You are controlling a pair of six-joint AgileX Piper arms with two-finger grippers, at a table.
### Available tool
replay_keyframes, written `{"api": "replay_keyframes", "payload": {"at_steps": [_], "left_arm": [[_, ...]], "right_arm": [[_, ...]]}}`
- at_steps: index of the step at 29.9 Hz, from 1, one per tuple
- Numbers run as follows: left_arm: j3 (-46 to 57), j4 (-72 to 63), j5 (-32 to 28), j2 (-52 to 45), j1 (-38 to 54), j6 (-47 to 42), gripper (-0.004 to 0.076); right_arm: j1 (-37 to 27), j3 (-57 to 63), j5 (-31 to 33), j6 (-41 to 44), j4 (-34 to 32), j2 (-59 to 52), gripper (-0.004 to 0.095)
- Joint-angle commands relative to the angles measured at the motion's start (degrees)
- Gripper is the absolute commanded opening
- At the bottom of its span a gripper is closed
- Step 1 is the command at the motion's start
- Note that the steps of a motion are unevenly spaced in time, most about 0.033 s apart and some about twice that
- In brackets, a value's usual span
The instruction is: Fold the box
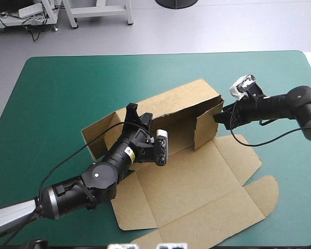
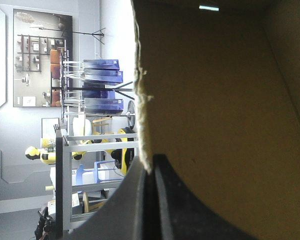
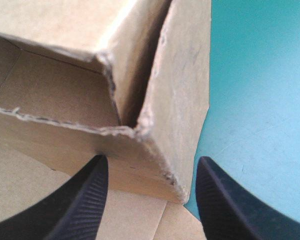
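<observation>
Brown cut-board box [image 1: 197, 181], walls partly raised, sits mid teal-green worktop [image 1: 67, 93]; left gripper [image 2: 151, 162] has its black fingers pinched onto a wall edge; right gripper [image 3: 151, 165] fingers are spread wide, flanking an end corner.

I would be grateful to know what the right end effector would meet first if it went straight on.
Most likely the box: its raised corner stands ahead of the right end effector, in line with the gap between its open fingers.
</observation>
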Motion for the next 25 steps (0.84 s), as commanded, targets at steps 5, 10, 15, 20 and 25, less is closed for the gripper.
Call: {"api": "replay_keyframes", "payload": {"at_steps": [5, 10, 15, 20, 25], "left_arm": [[-1.6, 2.5, -1.3, -1.7, -0.3, -0.2, -0.0010], [-1.6, 2.5, -1.3, -1.7, -0.3, -0.2, -0.0010], [-1.6, 2.5, -0.7, -1.7, -0.3, -0.2, -0.0010], [-1.6, 2.5, 3.0, -1.6, -0.3, -0.4, -0.0009], [-1.6, 5.6, 4.1, -1.6, -0.3, -0.4, 0.0083]], "right_arm": [[-0.2, -1.5, 0.1, -5.5, 13.7, 2.4, 0.0529], [-0.2, -1.5, -0.3, -11.0, 20.1, 4.6, 0.0469], [0.2, -1.5, -1.5, -11.5, 20.9, 4.9, 0.0029], [2.1, -1.5, -1.8, -11.3, 20.2, 4.9, 0.0006], [5.1, -1.5, -6.2, -10.8, 18.8, 4.9, 0.0006]]}}
